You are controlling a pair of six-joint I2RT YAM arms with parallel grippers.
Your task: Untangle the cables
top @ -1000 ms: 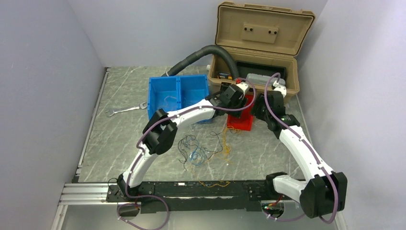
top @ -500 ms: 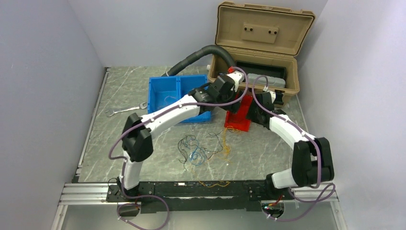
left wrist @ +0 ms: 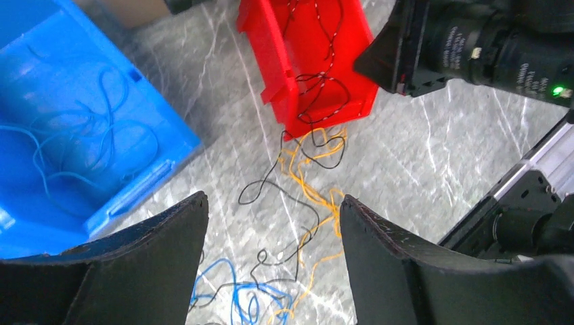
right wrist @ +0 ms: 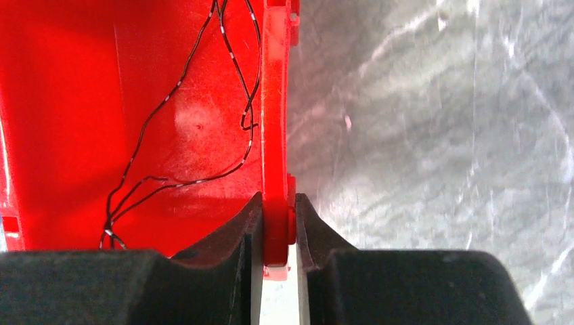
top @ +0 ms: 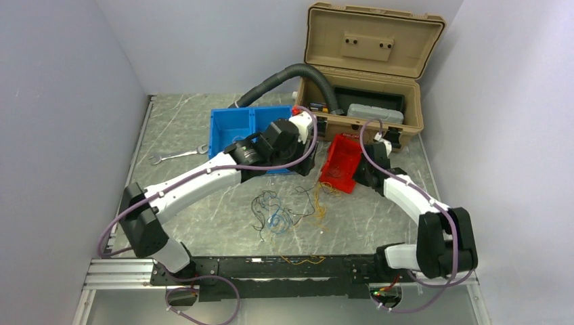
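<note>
The cables lie as a loose tangle of black, yellow and blue wires on the marble table, in front of the bins. My left gripper hangs open above the tangle's far end, with nothing between its fingers. A red bin sits tilted just right of it and holds a black-and-white wire. One black wire trails out over the bin's near edge. My right gripper is shut on the red bin's right wall.
A blue two-compartment bin with a thin blue wire inside stands left of the red bin. Behind are an open tan toolbox and a grey corrugated hose. A wrench lies at the left. A yellow wire rests by the near rail.
My left arm has swung back and left from the toolbox to the blue bin's front, jaws wider. My right gripper has closed on the red bin's wall, and the bin has turned.
</note>
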